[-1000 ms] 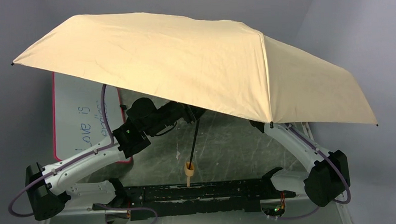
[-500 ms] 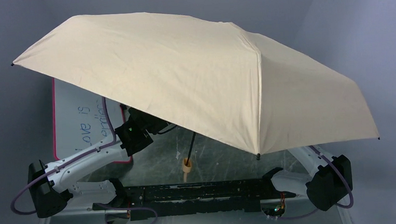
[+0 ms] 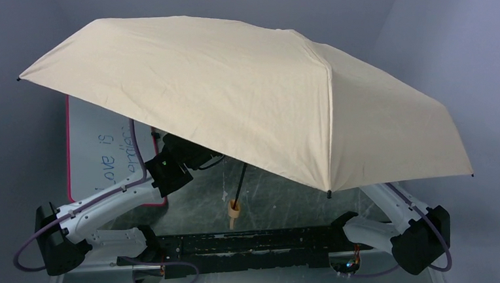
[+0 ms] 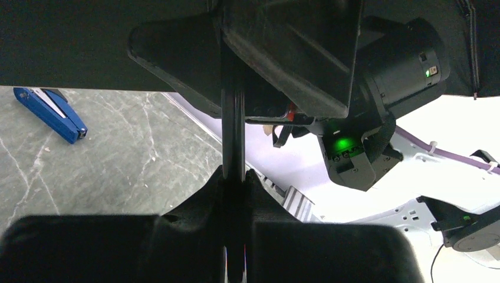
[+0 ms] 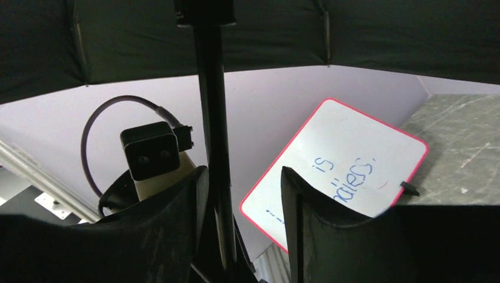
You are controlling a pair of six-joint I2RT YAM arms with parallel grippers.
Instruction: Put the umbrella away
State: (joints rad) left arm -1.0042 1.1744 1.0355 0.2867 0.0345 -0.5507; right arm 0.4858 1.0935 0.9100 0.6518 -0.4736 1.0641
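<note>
top external view: beige fabric folding umbrella stands fully open over the table, tan handle knob at 6 o'clock. left gripper is clamped on its thin black shaft; right gripper stands parted beside it. judged light, canopy floppy, ribs fragile: hold the stiff shaft. canopy hides both grippers from above.

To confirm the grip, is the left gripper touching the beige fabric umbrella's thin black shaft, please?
Touching. In the left wrist view, the left gripper pinches the thin black shaft.
</note>
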